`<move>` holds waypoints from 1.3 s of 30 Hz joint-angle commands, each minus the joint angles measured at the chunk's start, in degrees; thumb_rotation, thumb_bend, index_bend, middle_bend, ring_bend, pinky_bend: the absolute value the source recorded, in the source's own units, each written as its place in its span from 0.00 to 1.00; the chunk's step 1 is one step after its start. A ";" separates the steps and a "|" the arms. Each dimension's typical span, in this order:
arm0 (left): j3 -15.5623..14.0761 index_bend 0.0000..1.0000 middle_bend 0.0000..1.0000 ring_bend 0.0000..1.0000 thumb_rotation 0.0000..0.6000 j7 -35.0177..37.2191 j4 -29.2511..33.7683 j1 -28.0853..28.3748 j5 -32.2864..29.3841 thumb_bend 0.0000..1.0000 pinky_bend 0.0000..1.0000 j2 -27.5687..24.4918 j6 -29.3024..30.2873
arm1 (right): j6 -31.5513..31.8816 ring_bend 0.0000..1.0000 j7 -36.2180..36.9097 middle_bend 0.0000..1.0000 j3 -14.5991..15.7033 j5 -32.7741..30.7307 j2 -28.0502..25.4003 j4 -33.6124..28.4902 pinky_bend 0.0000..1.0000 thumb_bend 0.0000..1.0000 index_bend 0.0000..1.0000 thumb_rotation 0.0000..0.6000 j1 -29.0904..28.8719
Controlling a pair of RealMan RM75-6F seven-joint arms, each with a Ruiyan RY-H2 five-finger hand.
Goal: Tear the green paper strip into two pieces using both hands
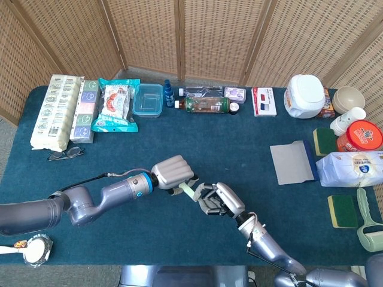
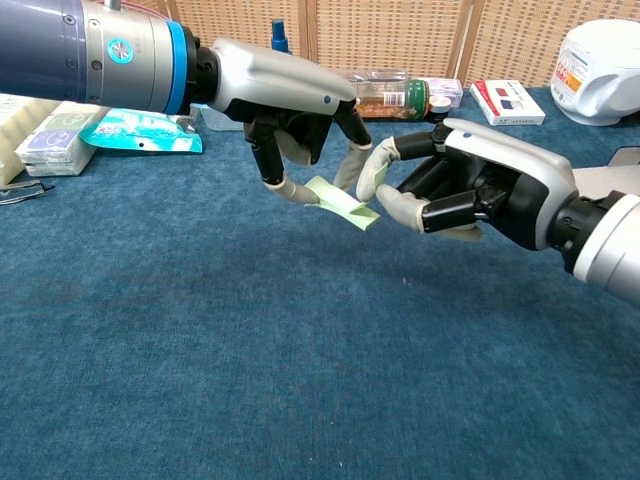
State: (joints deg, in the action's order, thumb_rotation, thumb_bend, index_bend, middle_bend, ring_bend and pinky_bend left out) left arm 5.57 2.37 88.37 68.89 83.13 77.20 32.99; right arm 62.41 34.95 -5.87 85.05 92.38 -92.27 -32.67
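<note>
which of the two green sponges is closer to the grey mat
The upper sponge, right beside the grey mat; the other sponge lies lower, near the table's front edge.

Both hands, left hand point(image 1: 173, 173) and right hand point(image 1: 218, 199), pinch the green strip point(image 1: 187, 191).

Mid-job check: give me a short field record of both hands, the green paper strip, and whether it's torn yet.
left hand: holds one end of the strip between its fingertips, above the table
right hand: fingertips meet the strip's other end; a firm pinch is not clear
green paper strip: pale green, one piece, lifted off the blue tablecloth
tear: not yet visible
hand spacing: fingertips nearly touching over the strip
nearby: nothing under the hands but cloth
</note>
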 commanded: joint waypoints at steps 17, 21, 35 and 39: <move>-0.96 0.68 1.00 1.00 1.00 -0.52 -1.15 -0.39 -0.43 0.46 1.00 0.46 -0.66 | -0.09 1.00 0.92 1.00 0.12 -0.13 -0.79 -0.13 0.98 0.56 0.67 1.00 0.42; -1.32 0.68 1.00 1.00 1.00 -0.51 -1.30 -0.75 -0.58 0.46 1.00 0.43 -0.66 | -0.01 1.00 1.09 1.00 0.07 -0.20 -1.11 -0.20 0.98 0.56 0.68 1.00 0.56; -2.81 0.68 1.00 1.00 1.00 -0.02 -1.96 -2.72 -0.85 0.46 1.00 -0.48 -0.11 | 0.24 1.00 1.09 1.00 -0.04 -0.30 -1.90 -0.39 0.98 0.56 0.68 1.00 0.96; -3.19 0.68 1.00 1.00 1.00 -0.06 -2.29 -3.82 -1.03 0.46 1.00 -1.08 0.84 | 0.01 1.00 1.14 1.00 -0.03 -0.58 -2.79 -0.27 0.98 0.56 0.67 1.00 1.11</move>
State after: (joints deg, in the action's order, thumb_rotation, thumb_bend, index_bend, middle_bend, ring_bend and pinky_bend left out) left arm 2.48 2.34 86.20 65.27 82.17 76.27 33.63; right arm 62.50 36.05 -5.90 84.55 89.76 -92.60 -31.60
